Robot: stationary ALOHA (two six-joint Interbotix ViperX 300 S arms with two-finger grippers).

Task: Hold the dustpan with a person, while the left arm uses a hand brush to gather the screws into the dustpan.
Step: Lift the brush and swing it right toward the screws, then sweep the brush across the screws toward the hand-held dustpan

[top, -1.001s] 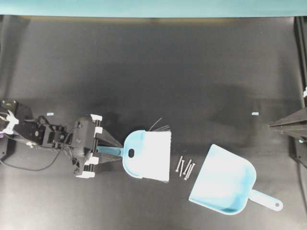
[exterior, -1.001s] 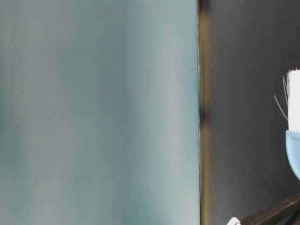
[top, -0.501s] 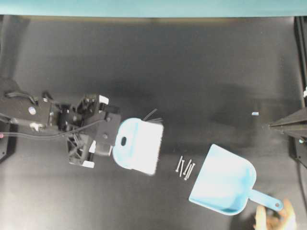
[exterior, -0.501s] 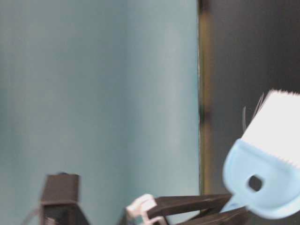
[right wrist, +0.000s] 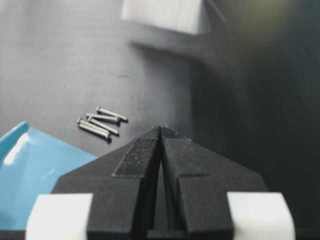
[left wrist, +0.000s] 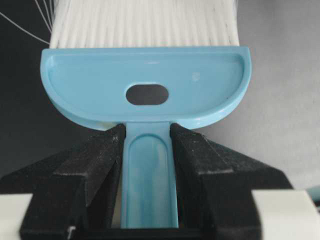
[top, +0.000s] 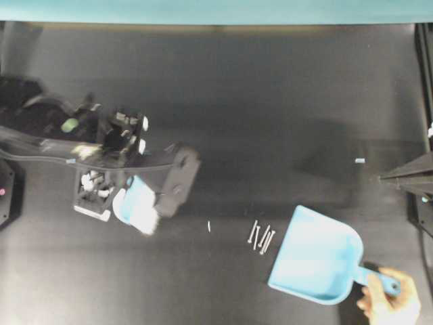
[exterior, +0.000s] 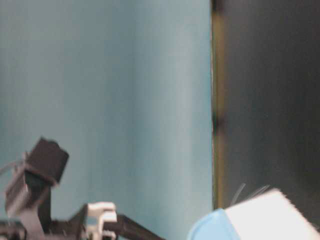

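Black matting covers the table (top: 270, 95). At nine o'clock the left gripper (left wrist: 148, 150), clenched on the hand brush (left wrist: 145, 75) by its handle, carries it above the mat. Screws (top: 262, 237) lie at five o'clock, just beside the dustpan (top: 314, 261), whose handle the person's hand (top: 387, 305) grips. The right gripper (right wrist: 161, 131) is pinched closed, empty. Sweeping seems not yet begun; next, bristles must land left of the screws and push toward the pan.

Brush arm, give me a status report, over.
Left gripper shut on brush, lifted. Right gripper shut, empty. Hand on dustpan handle; screws at its mouth. Path clear.
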